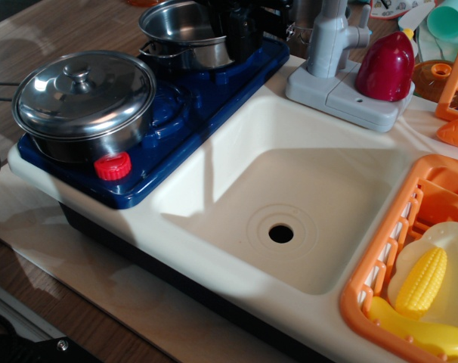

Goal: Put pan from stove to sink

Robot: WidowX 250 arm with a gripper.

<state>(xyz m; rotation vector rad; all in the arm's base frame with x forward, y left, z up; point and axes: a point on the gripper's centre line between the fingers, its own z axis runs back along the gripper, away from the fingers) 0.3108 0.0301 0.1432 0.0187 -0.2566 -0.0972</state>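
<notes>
The pan (176,26) is a shiny lidless steel pan at the back of the dark blue stove (206,87), reaching past the stove's back left edge. My black gripper (233,30) comes down from the top edge and is closed over the pan's right rim. Its fingertips are partly hidden by the pan wall. The cream-white sink (320,181) with its dark drain hole (281,233) lies to the right of the stove and in front of the pan.
A steel pot with a knobbed lid (84,94) fills the front burner behind the red knob (112,165). A grey faucet (331,38) and a dark red toy (385,66) stand behind the sink. An orange dish rack (372,280) holding corn (423,281) borders it on the right.
</notes>
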